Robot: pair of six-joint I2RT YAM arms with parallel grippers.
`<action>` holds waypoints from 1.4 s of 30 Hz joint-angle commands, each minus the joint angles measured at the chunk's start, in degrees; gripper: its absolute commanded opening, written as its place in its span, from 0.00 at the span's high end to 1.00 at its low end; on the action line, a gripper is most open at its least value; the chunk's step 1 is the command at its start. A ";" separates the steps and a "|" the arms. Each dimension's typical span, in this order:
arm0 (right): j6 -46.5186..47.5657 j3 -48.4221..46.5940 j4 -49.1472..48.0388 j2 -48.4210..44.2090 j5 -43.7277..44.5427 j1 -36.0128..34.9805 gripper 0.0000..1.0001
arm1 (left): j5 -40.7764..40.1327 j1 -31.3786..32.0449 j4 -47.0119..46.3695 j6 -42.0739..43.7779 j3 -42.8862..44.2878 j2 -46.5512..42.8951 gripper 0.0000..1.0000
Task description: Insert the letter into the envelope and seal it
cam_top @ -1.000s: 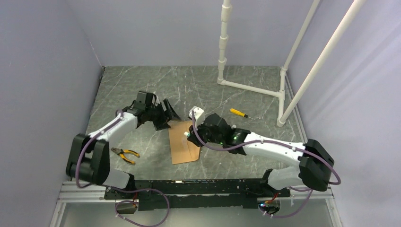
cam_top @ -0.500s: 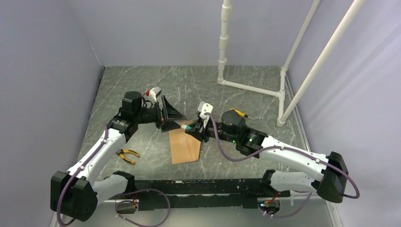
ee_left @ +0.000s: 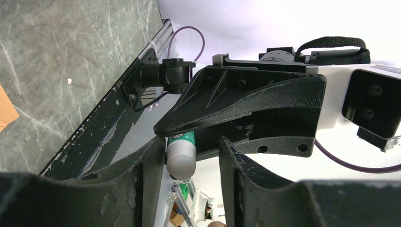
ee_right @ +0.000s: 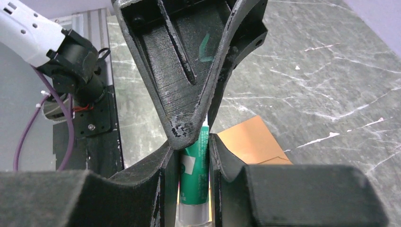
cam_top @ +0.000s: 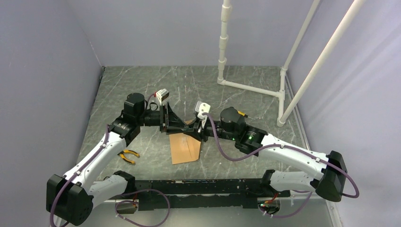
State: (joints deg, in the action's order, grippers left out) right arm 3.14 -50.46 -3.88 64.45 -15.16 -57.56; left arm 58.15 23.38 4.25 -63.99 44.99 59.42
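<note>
Jaws: right gripper [ee_right: 191, 151] clamped on glue stick [ee_right: 193, 179]; left gripper [ee_left: 189, 151] parted, straddling its cap [ee_left: 181, 161] end-on; envelope [cam_top: 184, 147] below.

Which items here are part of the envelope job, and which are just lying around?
Job: envelope; green glue stick, held in the right fingers.
Lying about: yellow-handled pliers; screwdriver, partly hidden; white pipe frame.
</note>
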 commanded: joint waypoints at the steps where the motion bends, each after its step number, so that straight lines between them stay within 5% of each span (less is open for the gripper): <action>1: 2.15 -3.77 0.26 0.46 -2.11 0.08 1.00 | 0.73 0.18 2.36 2.79 0.87 -1.38 0.55; 13: 0.68 -5.67 1.26 1.11 -0.42 0.39 1.00 | 1.90 0.18 2.08 1.79 0.91 -2.51 0.97; 14: -0.75 -5.59 0.78 0.86 1.07 0.51 0.90 | 2.02 0.18 1.56 1.13 1.03 -2.77 0.98; 17: -4.53 -3.05 -3.80 -1.86 3.76 0.52 0.38 | 2.12 0.18 -1.51 -2.31 1.89 -3.86 0.97; 20: -7.97 0.73 -10.84 -5.79 3.34 0.61 0.18 | 2.49 0.18 -7.30 -7.87 2.80 -4.84 0.98; 26: -9.07 7.03 -27.84 -10.41 -1.64 0.61 0.24 | 3.01 0.20 -17.04 -17.69 4.40 -6.60 0.98; 33: -4.97 7.06 -43.69 -5.40 -10.42 0.48 0.33 | 1.56 0.27 -24.48 -26.21 4.46 -7.79 0.98; 38: -3.67 3.83 -43.02 -3.05 -14.14 0.52 0.40 | 1.00 0.27 -27.32 -28.69 4.94 -8.15 0.98; 42: -1.94 3.22 -42.22 -3.26 -15.32 0.52 0.57 | 0.79 0.26 -25.68 -27.82 5.99 -8.73 0.97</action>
State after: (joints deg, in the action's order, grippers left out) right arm -1.13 -44.03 -41.89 61.87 -26.72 -56.93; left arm 59.07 23.44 -18.63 -90.80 47.55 52.47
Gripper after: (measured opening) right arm 0.513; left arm 0.265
